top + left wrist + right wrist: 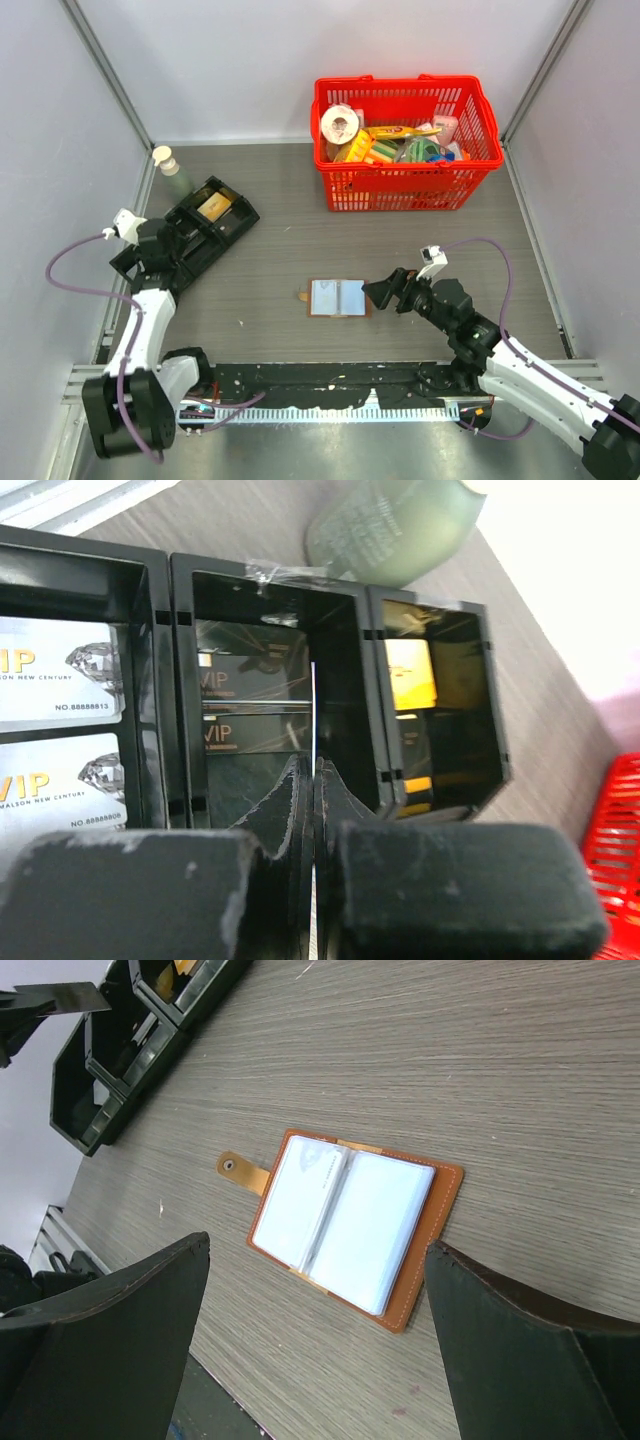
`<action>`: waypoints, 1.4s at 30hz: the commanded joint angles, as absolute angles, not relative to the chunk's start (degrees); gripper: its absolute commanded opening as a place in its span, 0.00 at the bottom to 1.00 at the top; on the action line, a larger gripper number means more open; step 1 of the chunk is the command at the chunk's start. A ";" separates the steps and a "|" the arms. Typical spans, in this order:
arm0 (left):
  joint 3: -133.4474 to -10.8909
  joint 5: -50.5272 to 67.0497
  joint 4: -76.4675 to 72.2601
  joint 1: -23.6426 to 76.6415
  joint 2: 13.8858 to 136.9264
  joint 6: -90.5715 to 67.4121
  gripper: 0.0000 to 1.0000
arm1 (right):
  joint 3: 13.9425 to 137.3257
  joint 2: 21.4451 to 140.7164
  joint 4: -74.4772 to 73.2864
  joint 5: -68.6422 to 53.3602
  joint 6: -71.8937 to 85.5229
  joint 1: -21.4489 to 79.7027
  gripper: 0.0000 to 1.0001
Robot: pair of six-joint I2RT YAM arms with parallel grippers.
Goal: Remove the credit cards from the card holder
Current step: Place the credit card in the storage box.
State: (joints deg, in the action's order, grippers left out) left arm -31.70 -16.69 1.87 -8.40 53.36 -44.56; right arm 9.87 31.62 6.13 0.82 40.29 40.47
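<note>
Right wrist: flat leather card holder

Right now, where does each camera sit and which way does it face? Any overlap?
Top external: above and behind the bases, looking down on the table; both arms show.
Left wrist: on the left arm, looking into the black tray; the shut left end effector fills the bottom.
Right wrist: on the right arm, looking down at the open card holder; the open right end effector frames it.
Shared: top external and right wrist both show card holder and tray.
</note>
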 commanded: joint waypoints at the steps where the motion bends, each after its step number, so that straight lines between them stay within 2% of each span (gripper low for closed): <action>1: -35.41 -17.84 -6.58 -9.93 60.89 -44.82 0.00 | 12.57 30.06 5.63 2.02 37.01 40.34 0.92; 10: -36.83 -13.27 -14.15 -10.02 72.15 -47.81 0.00 | 12.74 30.14 5.19 1.85 35.68 40.34 0.92; 17: -38.93 -12.39 -12.13 -10.02 76.99 -47.90 0.00 | 13.36 30.41 4.49 0.88 36.12 40.34 0.91; 20: -40.16 -12.30 -9.16 -10.55 77.52 -46.85 0.03 | 14.06 30.06 3.35 0.88 36.21 40.34 0.92; 27: -46.04 -12.13 -0.19 -11.95 80.50 -44.04 0.29 | 16.16 29.36 -1.65 0.88 36.04 40.34 0.91; 32: -50.18 -14.32 8.16 -12.13 81.56 -41.67 0.50 | 17.93 28.13 -5.09 0.88 35.95 40.34 0.90; 34: -51.23 -15.38 10.36 -12.22 81.04 -40.78 0.54 | 18.54 27.51 -6.41 1.23 35.86 40.34 0.90; 39: -54.40 -16.35 16.07 -12.30 78.84 -38.85 0.71 | 20.12 27.51 -9.05 0.88 35.51 40.34 0.89; 42: -55.98 -15.74 18.19 -12.22 77.17 -37.18 0.71 | 21.27 28.82 -9.75 0.88 35.51 40.43 0.87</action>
State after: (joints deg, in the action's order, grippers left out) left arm -52.10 -14.55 13.65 -11.77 80.84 -40.60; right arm 17.69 27.81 -8.82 0.93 36.64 40.47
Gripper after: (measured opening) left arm 0.722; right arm 0.883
